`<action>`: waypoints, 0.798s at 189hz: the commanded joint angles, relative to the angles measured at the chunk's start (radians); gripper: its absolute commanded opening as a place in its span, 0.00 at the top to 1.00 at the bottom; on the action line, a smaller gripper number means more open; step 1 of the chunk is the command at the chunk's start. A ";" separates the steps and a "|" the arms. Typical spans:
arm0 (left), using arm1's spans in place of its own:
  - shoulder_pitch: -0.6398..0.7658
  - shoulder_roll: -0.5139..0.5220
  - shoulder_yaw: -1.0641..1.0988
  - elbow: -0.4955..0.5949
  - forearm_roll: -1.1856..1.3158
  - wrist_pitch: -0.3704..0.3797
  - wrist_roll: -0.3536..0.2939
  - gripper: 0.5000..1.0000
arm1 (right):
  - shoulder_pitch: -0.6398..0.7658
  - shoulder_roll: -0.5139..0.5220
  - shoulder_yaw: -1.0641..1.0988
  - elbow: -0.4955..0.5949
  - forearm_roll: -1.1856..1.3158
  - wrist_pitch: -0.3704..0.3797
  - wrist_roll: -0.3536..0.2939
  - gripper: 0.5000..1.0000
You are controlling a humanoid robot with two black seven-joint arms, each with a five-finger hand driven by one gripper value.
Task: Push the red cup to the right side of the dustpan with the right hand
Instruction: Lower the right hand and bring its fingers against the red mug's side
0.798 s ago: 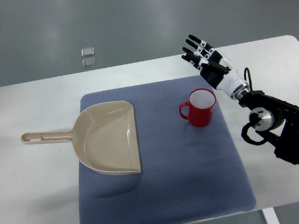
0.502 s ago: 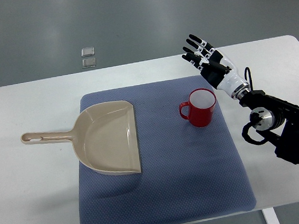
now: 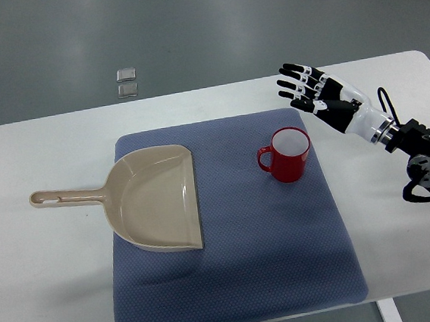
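1. Our right hand hangs above the white surface, up and to the right of the red cup, apart from it and touching nothing.
2. Its fingers are spread apart and straight, pointing left toward the far edge of the mat; they hold nothing. We judge this flat, open pose suits a push with the side of the hand, not a grasp.
3. The red cup stands upright on the blue mat, in the mat's upper right part, its handle turned left toward the dustpan.
4. The dustpan lies on the mat's left part, its handle reaching left off the mat onto the surface and its open mouth facing right, toward the cup. A clear strip of mat lies between the 2.
5. We judge the push has not yet begun: the cup is already right of the dustpan, yet well apart from it, so it would need to go left to sit close by the mouth.
6. Nothing stands in that path. The risk we see is the hand meeting the cup high and tipping it, or the mat's texture dragging at its base.
7. 2 small pale squares lie on the grey floor beyond the surface, well out of the way.
8. Our left arm is not in view.
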 commanded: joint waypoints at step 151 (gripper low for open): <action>0.000 0.000 -0.001 -0.007 0.000 0.000 0.000 0.00 | -0.089 -0.009 0.000 0.001 -0.253 -0.092 0.044 0.14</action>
